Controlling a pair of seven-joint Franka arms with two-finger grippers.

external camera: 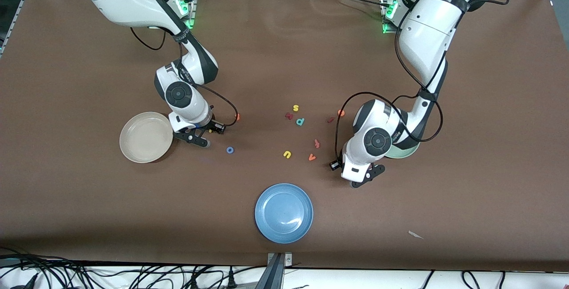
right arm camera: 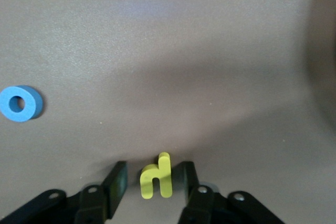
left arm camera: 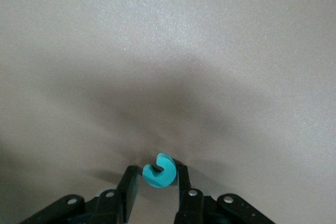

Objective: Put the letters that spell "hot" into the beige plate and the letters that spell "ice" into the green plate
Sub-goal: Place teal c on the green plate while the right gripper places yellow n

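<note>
My left gripper (external camera: pixel 366 178) (left arm camera: pixel 156 169) is closing on the teal "c" (left arm camera: pixel 160 170), low over bare table beside the pale green plate (external camera: pixel 406 151), which the left arm mostly hides. My right gripper (external camera: pixel 201 138) (right arm camera: pixel 154 170) is down at the table beside the empty beige plate (external camera: pixel 146 140). It is open, and the yellow "h" (right arm camera: pixel 156 182) lies between its fingers with a gap on each side. The blue "o" (external camera: pixel 230 150) (right arm camera: pixel 19 103) lies close by. The orange "t" (external camera: pixel 238 117) lies beside the right wrist. The orange "e" (external camera: pixel 341 112) and dark red "i" (external camera: pixel 330 120) lie by the left arm.
Other loose letters lie mid-table: a yellow "s" (external camera: pixel 295 108), teal "p" (external camera: pixel 300 122), reddish "t" (external camera: pixel 317 143), yellow "u" (external camera: pixel 287 154) and orange "v" (external camera: pixel 312 157). An empty blue plate (external camera: pixel 283 212) sits nearer the front camera. A white scrap (external camera: pixel 415 234) lies near the front edge.
</note>
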